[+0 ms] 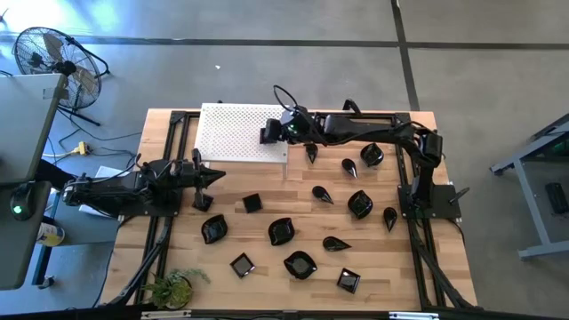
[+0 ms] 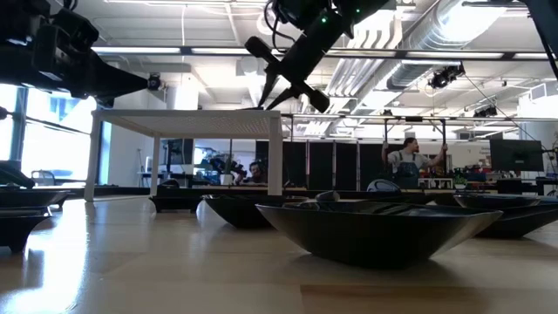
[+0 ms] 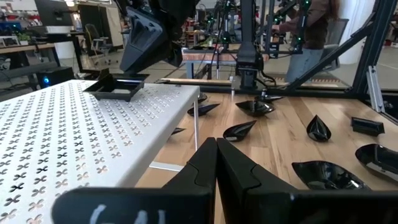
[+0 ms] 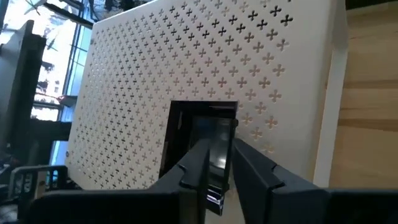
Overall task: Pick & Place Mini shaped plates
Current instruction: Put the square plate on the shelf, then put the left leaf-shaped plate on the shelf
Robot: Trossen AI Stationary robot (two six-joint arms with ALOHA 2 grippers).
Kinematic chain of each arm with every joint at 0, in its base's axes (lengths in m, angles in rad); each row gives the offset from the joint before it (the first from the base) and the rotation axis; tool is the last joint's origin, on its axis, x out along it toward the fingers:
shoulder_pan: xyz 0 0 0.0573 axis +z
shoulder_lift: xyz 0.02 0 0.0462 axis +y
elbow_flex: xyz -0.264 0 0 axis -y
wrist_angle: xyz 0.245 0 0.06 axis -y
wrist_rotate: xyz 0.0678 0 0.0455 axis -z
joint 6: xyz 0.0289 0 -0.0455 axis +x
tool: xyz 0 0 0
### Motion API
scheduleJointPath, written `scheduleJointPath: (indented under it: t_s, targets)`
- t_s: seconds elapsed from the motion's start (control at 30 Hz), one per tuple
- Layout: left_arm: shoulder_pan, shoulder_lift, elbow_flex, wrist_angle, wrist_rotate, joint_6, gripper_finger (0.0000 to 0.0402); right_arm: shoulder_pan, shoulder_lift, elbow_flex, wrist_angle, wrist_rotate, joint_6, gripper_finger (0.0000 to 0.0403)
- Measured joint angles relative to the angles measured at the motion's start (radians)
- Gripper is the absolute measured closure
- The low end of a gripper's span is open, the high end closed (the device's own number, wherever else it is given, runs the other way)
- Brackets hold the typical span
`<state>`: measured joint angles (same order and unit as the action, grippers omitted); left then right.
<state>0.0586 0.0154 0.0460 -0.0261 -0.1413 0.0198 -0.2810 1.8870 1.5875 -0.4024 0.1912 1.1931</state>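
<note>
One sq plate (image 4: 200, 134) on board (image 4: 186, 62), betw right hand (image 4: 217, 163) fingers

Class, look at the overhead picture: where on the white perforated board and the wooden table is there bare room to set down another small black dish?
Most of the white perforated board is bare; only one square black dish sits by its right edge. The wooden table is free front-left, beside the potted plant. Centre-right is crowded with dishes.

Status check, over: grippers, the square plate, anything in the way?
Right gripper over white board, jaws parted around square plate. Left gripper shut, idle. Nothing blocking.
</note>
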Motion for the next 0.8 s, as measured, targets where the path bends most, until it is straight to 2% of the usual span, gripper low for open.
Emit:
scheduleJointPath:
  t_s: [0.2, 0.37, 0.53, 0.67, 0.73, 0.8]
  targets:
    - [0.000, 0.000, 0.000, 0.000, 0.005, -0.007, 0.0401, -0.021, -0.049, 0.000, 0.011, -0.006, -0.233, 0.0290]
    - [0.000, 0.000, 0.000, 0.000, 0.008, -0.005, 0.0401, -0.045, -0.109, 0.002, 0.010, -0.056, -0.459, 0.0283]
    - [0.000, 0.000, 0.001, -0.002, 0.008, -0.005, 0.0401, -0.064, -0.143, 0.002, -0.015, -0.143, -0.585, 0.0314]
    - [0.000, 0.000, 0.001, -0.002, 0.016, -0.004, 0.0401, -0.099, -0.164, 0.002, -0.107, -0.301, -0.802, 0.0354]
    - [0.000, 0.000, 0.001, -0.003, 0.023, -0.002, 0.0401, -0.108, -0.174, 0.002, -0.184, -0.306, -0.895, 0.0378]
    - [0.000, 0.000, 0.001, -0.003, 0.023, -0.002, 0.0401, -0.104, -0.175, 0.002, -0.237, -0.243, -0.982, 0.0396]
